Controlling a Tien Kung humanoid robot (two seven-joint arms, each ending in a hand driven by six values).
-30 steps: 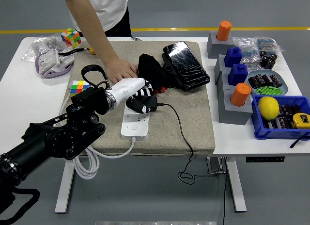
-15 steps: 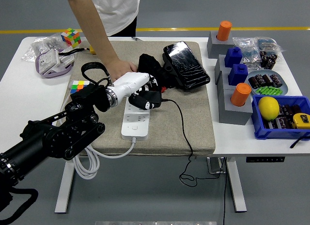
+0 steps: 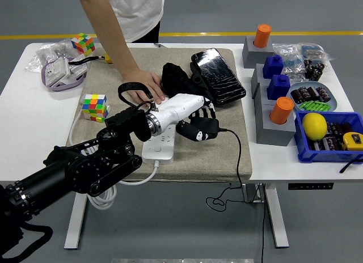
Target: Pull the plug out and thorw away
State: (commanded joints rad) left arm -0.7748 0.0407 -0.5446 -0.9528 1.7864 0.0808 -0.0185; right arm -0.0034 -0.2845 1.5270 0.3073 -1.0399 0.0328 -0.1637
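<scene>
Left hand (image 3: 195, 127) closed around the black plug (image 3: 205, 128), held clear of the strip (image 3: 160, 145) and off to its right, above the mat (image 3: 227, 155). A second ago the hand sat over the strip's far end with the plug at the sockets; half a second ago it had lifted slightly; now the plug is out and carried right, cord (image 3: 237, 161) trailing off the mat's near edge. So the pull looks done, only the discard is left. A bin is visible, but I can't tell where the drop goes.

Person's hand (image 3: 142, 84) presses flat on the mat at the strip's far end, roughly where it was.

Right arm not in view.

White table (image 3: 22, 113): cube (image 3: 95, 107) left of the mat, blue bin (image 3: 326, 152) with lemon (image 3: 314, 126) far right. Grey floor beyond.
</scene>
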